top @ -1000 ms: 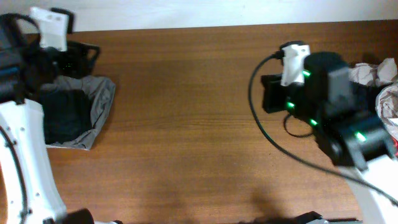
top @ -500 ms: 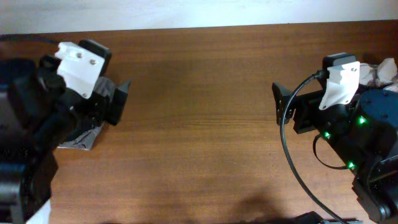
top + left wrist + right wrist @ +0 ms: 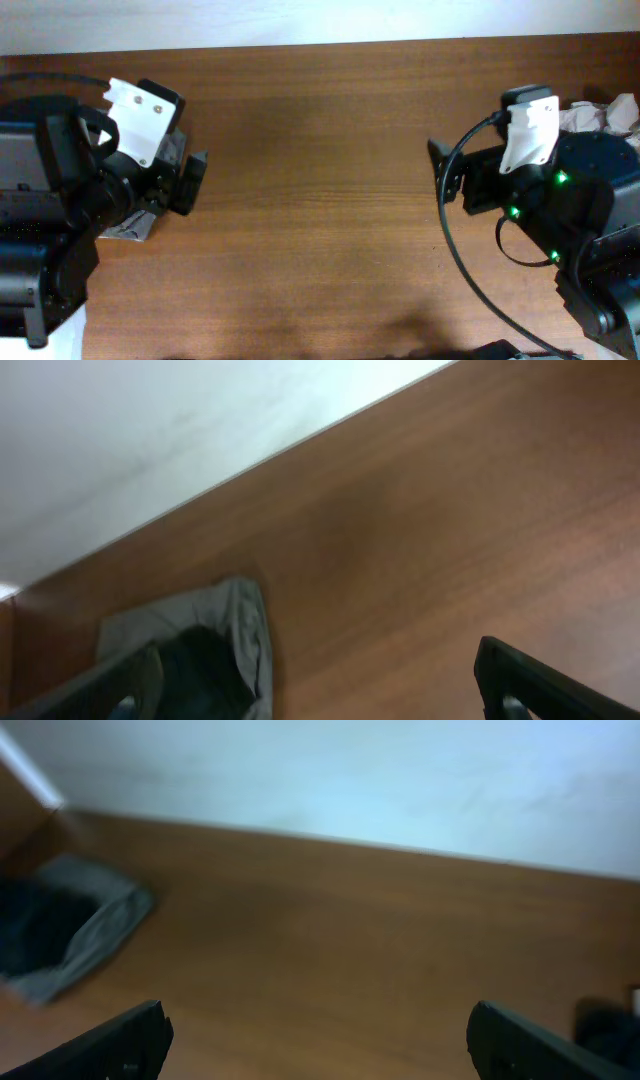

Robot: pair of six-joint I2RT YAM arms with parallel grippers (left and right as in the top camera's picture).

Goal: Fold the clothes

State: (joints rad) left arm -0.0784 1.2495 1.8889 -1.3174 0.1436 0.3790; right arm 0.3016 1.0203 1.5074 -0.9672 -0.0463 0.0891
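Note:
A folded garment [image 3: 215, 650], grey outside with black cloth inside, lies at the table's left end. In the overhead view my left arm covers it, and only a grey corner [image 3: 130, 229] shows. My left gripper [image 3: 188, 181] hangs open above the wood just right of it, with nothing between its fingers [image 3: 525, 678]. My right gripper [image 3: 443, 173] is open and empty too, facing left over bare wood. In the right wrist view the folded garment [image 3: 70, 925] lies far off to the left. More pale crumpled clothes [image 3: 597, 118] sit behind the right arm.
The brown wooden table [image 3: 320, 200] stretches between the two arms. A pale wall [image 3: 330, 775] runs along its far edge. A black cable [image 3: 452, 250] loops from the right arm over the wood.
Both grippers have opened wide. The left arm has risen and swung over the folded garment, hiding most of it. The right arm has shifted slightly right.

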